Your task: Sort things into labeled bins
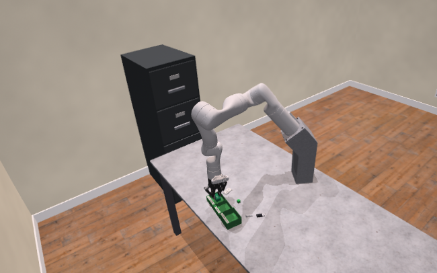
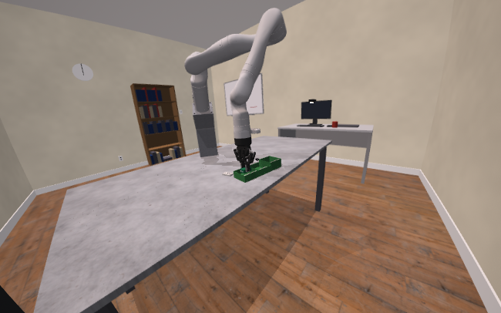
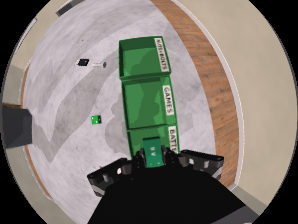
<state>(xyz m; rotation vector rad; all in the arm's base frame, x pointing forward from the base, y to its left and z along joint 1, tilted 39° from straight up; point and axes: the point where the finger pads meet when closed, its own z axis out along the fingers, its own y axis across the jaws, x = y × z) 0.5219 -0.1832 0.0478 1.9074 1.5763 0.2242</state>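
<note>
Hand [image 1: 217, 193] clamped on small green block [image 3: 152, 153], held low over end compartment of green bin row [image 1: 232, 220], so drop lands inside. Second green cube [image 1: 238, 201] left on tabletop [image 1: 315, 220] beside bins.

From my station I see a black filing cabinet [image 1: 166, 101] standing against the beige wall at the table's [image 1: 315, 230] far corner. In the exterior view, a wooden bookshelf [image 2: 134, 116] with blue books stands by the wall, to the right of a round wall clock [image 2: 82, 72]. A whiteboard [image 2: 258, 97] hangs further along. A grey desk [image 2: 361, 134] carries a dark monitor [image 2: 316, 109], a keyboard [image 2: 341, 125] and a red mug [image 2: 334, 124]. White baseboard [image 1: 88, 195] edges the wooden floor [image 2: 361, 252].
</note>
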